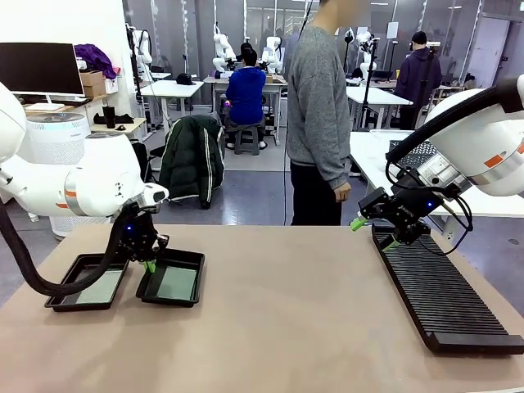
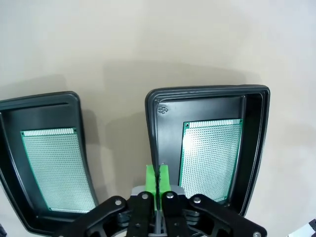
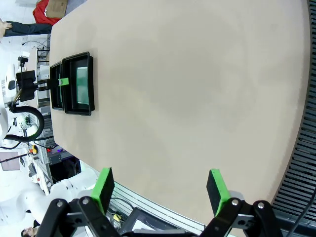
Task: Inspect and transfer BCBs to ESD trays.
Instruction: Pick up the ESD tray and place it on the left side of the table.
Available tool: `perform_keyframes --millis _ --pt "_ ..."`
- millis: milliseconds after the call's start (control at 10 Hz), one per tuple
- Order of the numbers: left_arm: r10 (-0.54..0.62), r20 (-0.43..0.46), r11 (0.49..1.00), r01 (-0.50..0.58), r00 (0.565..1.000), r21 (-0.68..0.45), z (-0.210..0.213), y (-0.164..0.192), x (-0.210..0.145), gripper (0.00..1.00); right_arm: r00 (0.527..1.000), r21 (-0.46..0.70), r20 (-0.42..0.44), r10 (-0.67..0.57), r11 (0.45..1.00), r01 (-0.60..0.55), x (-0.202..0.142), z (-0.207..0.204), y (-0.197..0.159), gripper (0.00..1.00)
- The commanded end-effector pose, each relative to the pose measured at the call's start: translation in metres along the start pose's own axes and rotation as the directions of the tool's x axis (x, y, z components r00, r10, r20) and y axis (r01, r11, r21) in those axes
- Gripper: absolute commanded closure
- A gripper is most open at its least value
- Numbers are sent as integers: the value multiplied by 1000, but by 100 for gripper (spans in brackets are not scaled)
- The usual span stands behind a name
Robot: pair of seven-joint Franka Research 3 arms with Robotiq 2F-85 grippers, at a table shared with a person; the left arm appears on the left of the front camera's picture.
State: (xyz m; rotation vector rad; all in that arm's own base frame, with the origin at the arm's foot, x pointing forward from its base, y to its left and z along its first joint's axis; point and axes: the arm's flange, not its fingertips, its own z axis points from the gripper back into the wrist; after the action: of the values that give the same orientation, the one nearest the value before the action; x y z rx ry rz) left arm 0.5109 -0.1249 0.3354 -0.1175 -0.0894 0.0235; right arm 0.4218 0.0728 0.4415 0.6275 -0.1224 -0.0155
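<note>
Table (image 1: 286,327), BCBs (image 2: 210,158) in trays (image 2: 256,148), L tool (image 2: 157,180) between

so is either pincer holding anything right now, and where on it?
One tray is held. The left pincer is shut, its pads closed on the left rim of the right-hand ESD tray, the thin wall between them. The right pincer is open and empty above the rack.

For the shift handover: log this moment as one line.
left fingers: shut, holding tray by rim | right fingers: open, empty, over rack | ESD trays: one BCB each
</note>
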Motion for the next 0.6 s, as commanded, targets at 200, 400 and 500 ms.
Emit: perform_keyframes --millis 200,400,500 --pt "-2 -9 999 2 1000 -41 -3 25 -6 97 1000 -3 9 -17 1000 17 0 -1 2 0" --pt "-5 -14 1000 5 1000 -30 -8 30 -3 97 1000 -3 9 -17 1000 17 0 -1 2 0" --pt "3 -16 1000 -3 1000 -25 -9 33 -3 97 1000 -3 9 -17 1000 17 0 -1 2 0"
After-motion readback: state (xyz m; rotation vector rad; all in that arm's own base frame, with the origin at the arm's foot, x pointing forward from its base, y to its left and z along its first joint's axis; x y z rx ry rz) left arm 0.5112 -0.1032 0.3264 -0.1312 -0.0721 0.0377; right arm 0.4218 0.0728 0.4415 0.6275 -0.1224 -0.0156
